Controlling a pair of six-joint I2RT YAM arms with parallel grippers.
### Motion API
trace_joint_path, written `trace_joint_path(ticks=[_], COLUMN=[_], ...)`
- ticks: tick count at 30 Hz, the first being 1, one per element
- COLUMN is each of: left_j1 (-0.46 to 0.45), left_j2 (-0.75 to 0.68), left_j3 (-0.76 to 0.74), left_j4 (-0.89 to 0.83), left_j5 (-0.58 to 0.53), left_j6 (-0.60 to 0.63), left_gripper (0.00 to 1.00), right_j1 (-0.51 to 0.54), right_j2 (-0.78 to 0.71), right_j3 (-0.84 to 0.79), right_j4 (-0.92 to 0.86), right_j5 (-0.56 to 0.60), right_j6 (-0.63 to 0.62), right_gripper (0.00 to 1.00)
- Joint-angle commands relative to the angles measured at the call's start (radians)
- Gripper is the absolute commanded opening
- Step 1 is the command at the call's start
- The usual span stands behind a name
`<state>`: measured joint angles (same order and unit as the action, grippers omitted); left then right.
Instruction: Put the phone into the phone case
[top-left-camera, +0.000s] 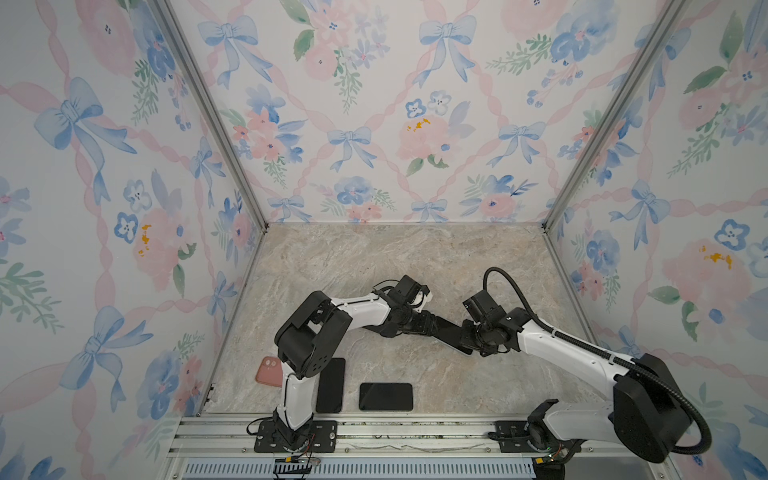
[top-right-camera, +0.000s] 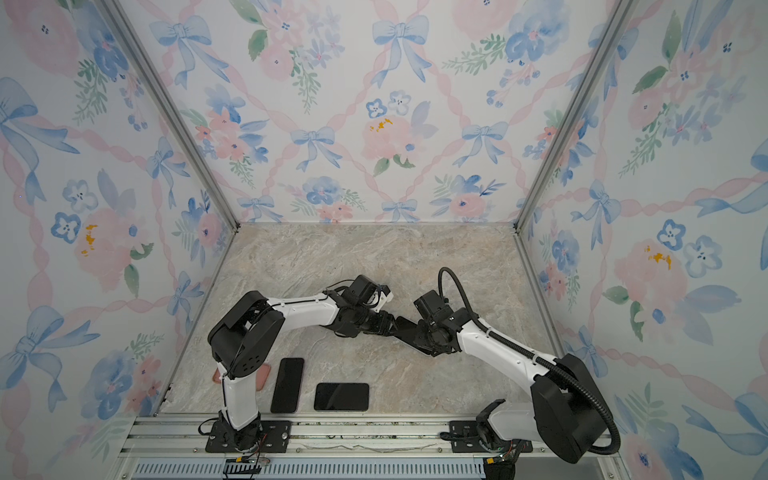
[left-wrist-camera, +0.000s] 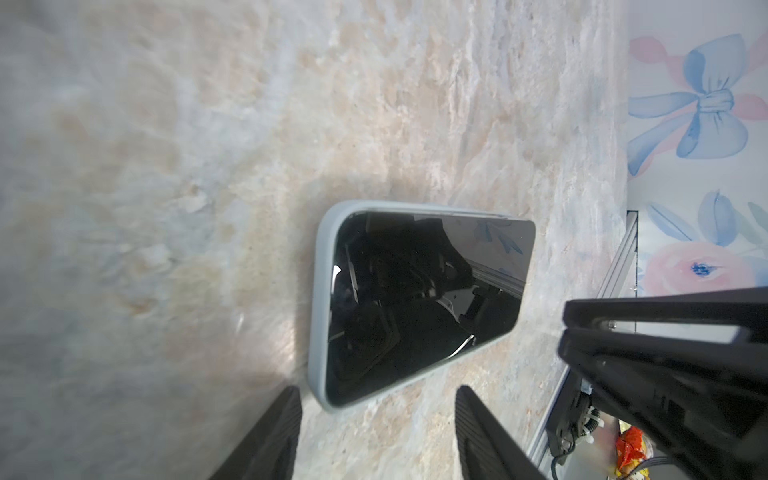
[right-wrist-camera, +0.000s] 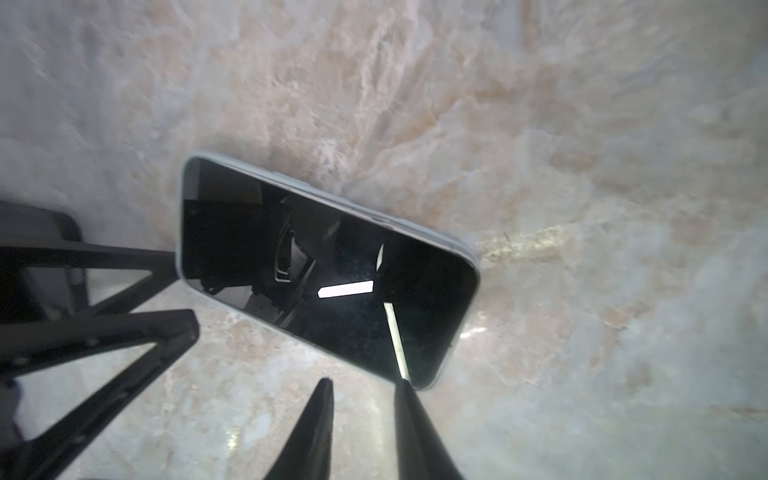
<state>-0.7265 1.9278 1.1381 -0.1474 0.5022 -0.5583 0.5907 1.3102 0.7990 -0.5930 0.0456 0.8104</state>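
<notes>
Phone (left-wrist-camera: 419, 291) beside half-open left claw (left-wrist-camera: 377, 390)

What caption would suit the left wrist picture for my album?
Black phone lies in its pale case on the marble table, left pincer open near it.

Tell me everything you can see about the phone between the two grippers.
The phone has a glossy black screen facing up and sits in a pale grey case. It lies flat on the marble table. The left gripper is open, clear of it; the right gripper open at its corner.
</notes>
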Motion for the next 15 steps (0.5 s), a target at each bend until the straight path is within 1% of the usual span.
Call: trace_joint_path(ticks=[1,4,9,12,15], left_j1=[0.021,0.011,-0.055,-0.078,-0.082], left_j2=[-0.039,-0.064,-0.072,-0.047,-0.023], left_j3=[-0.063,-0.085,-0.098,-0.085,-0.069], left_j4=[-0.037,-0.035,0.009,0.034,0.033], left_j5=[-0.028,-0.021,0.012,0.027,0.029], left_j6=[-0.014,-0.029,-0.073,-0.086,-0.084], left_gripper=[0.64,0.66,0.67,0.67,0.67], right_j1=[-0.035,-0.070,-0.138,-0.165,-0.188], right_j2=[0.000,0.038,0.123,0.171,0.211], right_j3=[0.051,0.079,0.100,0.095,0.076], right_j4=[-0.055,-0.020,0.045,0.077,0.115], right_j5=[0.039,0.025,-0.047,-0.098,-0.146], right_j6=[-0.150,-0.253,-0.388,-0.426,-0.444], right_gripper=[0.35,0.42,0.57,0.62,0.65])
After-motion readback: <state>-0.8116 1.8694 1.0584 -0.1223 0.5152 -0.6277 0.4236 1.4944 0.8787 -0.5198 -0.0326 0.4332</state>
